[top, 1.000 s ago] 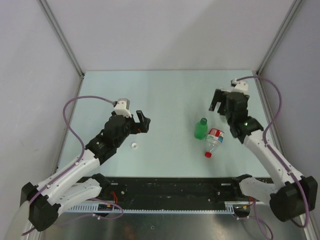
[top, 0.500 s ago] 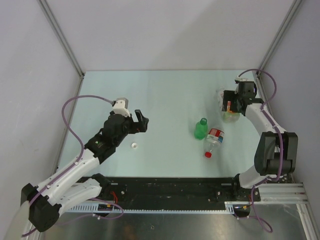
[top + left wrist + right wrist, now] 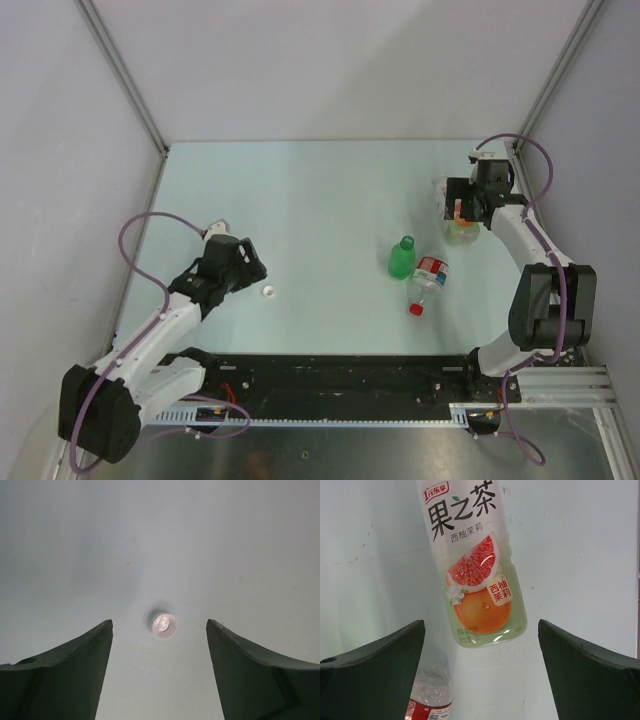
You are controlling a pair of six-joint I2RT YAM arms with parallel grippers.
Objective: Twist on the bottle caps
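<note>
Cap point(image 3: 164, 625): small, round, whitish

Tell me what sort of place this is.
Probably a lab robot test cell, not a home: bare panel walls on metal posts, a pale tabletop holding a few bottles and a loose white cap, and two robot arms bolted to a rail.

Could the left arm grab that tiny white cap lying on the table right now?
Probably yes. The left pincer is open and close to the white cap, which its wrist view shows lying on the table between the two fingers, with nothing beside it to block the way.
</note>
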